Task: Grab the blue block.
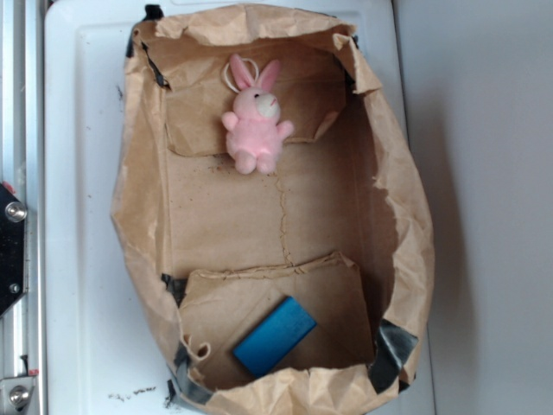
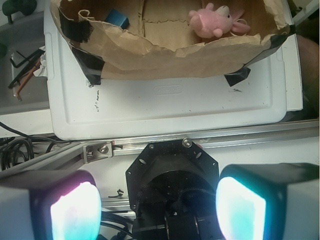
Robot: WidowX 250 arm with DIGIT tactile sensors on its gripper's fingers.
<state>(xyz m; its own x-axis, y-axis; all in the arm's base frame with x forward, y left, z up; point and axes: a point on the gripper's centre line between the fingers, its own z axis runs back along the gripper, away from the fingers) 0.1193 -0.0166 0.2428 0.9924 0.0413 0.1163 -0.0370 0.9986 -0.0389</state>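
The blue block (image 1: 275, 335) lies flat and slanted on a cardboard flap at the near end of the brown paper bag (image 1: 138, 216). In the wrist view only its corner (image 2: 117, 18) shows over the bag's rim at the top left. My gripper (image 2: 157, 212) is open and empty, its two glowing pads (image 2: 75, 212) wide apart. It hangs over the robot's black base, well outside the bag and far from the block. The gripper is out of the exterior view.
A pink plush bunny (image 1: 255, 121) lies at the bag's far end, also in the wrist view (image 2: 212, 21). The bag sits on a white tray (image 1: 82, 259), taped at its corners (image 2: 87, 62). A metal rail (image 2: 200, 142) and cables (image 2: 22, 75) lie near the base.
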